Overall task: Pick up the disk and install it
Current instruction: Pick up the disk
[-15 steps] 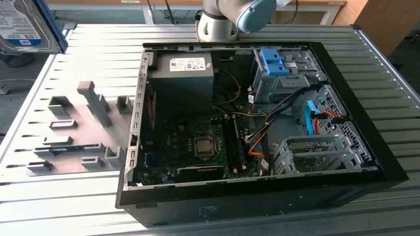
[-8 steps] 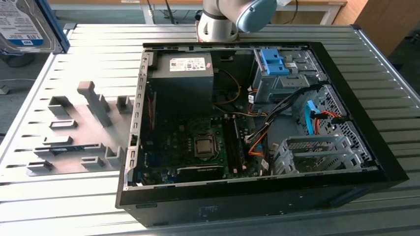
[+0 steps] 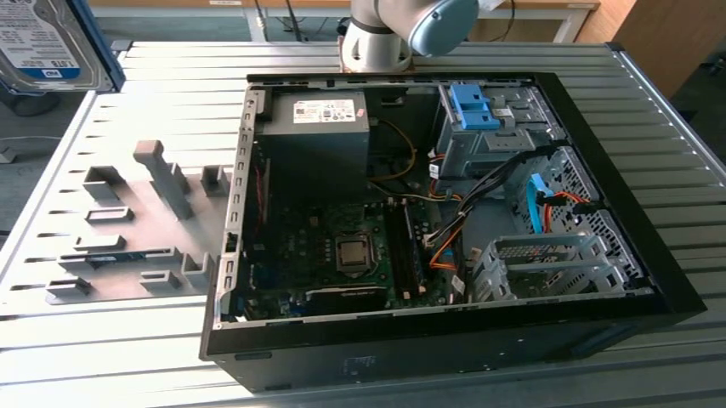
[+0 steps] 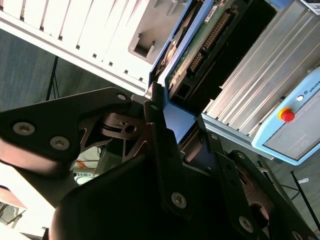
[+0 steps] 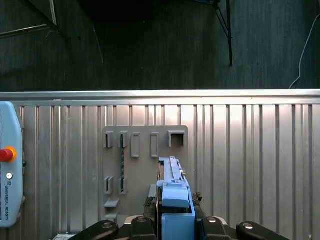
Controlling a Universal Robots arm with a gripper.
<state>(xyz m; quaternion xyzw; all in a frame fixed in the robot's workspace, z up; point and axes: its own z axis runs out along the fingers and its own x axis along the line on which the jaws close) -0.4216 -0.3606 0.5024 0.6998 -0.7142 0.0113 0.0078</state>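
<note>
**A:** Claw state?

**B:** The gripper [image 5: 175, 225] is clamped on the disk [image 5: 175, 200]. In the first wrist view, the disk's blue plastic handle sits squeezed between the 2 black jaws. In the second wrist view, the fingers [image 4: 157, 132] press against the blue rail, with no gap showing between finger and rail.

**A:** Where is the disk?

**B:** In the air, off the table [image 3: 681, 170]. The exterior view has it at the far upper left, close to the camera, with the white-and-blue label facing out [image 3: 51, 42]. The second wrist view shows its other side, a green circuit board and connector edge [image 4: 197, 55].

**A:** What is around it?

**B:** In the first wrist view, a grey fixture plate [image 5: 145, 165] with several slotted holders lies on the ribbed table, behind the disk and well apart from it. A light-blue pendant [image 5: 9, 175] with a red button sits at the table's edge.

**A:** And the computer?

**B:** The black case [image 3: 454, 348] lies open on the table at the exterior view's right, well apart from the disk. Inside are 1 grey power supply [image 3: 323, 136], 1 blue bracket [image 3: 477, 106] and 1 metal drive cage [image 3: 545, 263]. The arm's base [image 3: 386, 34] stands beyond the case.
</note>
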